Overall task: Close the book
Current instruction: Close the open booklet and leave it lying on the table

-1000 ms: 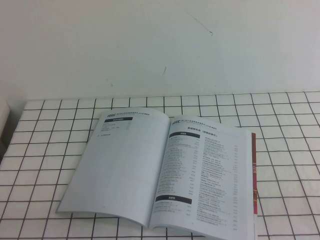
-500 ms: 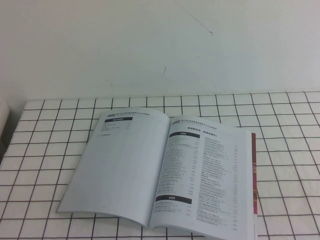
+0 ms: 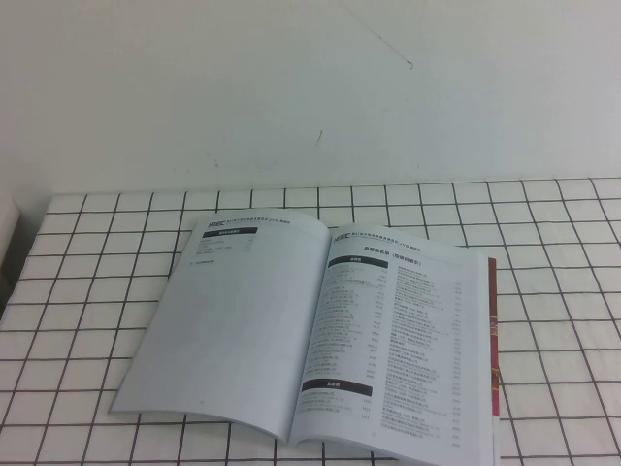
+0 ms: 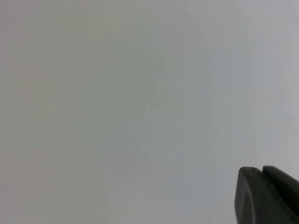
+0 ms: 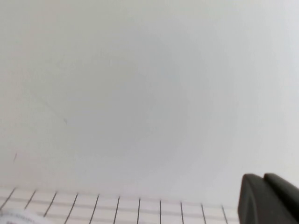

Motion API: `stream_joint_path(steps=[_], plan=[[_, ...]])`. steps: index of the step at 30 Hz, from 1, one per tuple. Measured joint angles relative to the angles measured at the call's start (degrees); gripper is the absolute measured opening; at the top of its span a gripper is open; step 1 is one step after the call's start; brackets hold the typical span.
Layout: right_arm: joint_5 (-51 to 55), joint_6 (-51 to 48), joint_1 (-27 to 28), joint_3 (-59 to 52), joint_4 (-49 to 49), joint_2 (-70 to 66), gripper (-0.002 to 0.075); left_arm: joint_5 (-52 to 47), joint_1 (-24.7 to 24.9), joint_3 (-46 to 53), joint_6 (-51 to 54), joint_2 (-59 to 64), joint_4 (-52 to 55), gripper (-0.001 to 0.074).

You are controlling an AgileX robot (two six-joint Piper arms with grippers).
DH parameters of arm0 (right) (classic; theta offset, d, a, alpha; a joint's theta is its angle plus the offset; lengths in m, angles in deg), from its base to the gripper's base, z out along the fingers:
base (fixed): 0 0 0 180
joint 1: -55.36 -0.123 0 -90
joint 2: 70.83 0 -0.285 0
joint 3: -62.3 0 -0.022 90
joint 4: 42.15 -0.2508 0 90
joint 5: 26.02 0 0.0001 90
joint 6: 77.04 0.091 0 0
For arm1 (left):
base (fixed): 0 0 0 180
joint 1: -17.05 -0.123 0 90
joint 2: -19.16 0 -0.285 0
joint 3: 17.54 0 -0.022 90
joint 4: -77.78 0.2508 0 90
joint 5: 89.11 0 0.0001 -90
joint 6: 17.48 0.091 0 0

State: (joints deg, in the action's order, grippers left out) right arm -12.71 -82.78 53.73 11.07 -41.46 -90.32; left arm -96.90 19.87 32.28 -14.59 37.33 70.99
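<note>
Book (image 3: 320, 330) lies open at your desk's (image 3: 87, 291) front edge. Left gripper (image 4: 266, 196) and right gripper (image 5: 268, 198) both face the wall (image 3: 291, 97); you cannot tell their grip.

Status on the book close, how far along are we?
Done: nothing. The book lies open flat on the gridded table, both pages up. In hand: nothing; neither arm shows in the high view. The left claw faces only white wall, the right claw faces wall and the table's far edge. Left: reach in, lift one side, fold it over.
</note>
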Motion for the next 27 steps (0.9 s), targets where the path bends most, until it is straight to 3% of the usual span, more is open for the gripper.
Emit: stream_joint_path(steps=[3, 8, 16, 20, 27], plan=[[8.3, -0.9, 0.0, 7.3, -2.0, -9.0, -0.0003, -9.8, 0.0, -7.5, 1.7, 9.4, 0.1, -0.0004], [19.8, -10.5, 0.0, 17.0, -10.9, -26.1, -0.0003, -22.4, 0.0, -17.2, 5.3, 25.7, -0.6, -0.0004], [24.5, -36.3, -0.7, 25.8, -35.9, -53.3, -0.0003, -22.0, 0.0, -19.9, 10.1, 47.1, -7.8, -0.0004], [24.3, -42.1, -6.0, 26.3, -41.7, -63.9, -0.0003, -18.7, 0.0, -19.9, 10.1, 55.2, -10.7, -0.0004], [16.5, -43.8, -19.0, 26.4, -43.5, -78.1, -0.0003, -14.4, 0.0, -19.9, 10.2, 65.6, -12.3, -0.0004]])
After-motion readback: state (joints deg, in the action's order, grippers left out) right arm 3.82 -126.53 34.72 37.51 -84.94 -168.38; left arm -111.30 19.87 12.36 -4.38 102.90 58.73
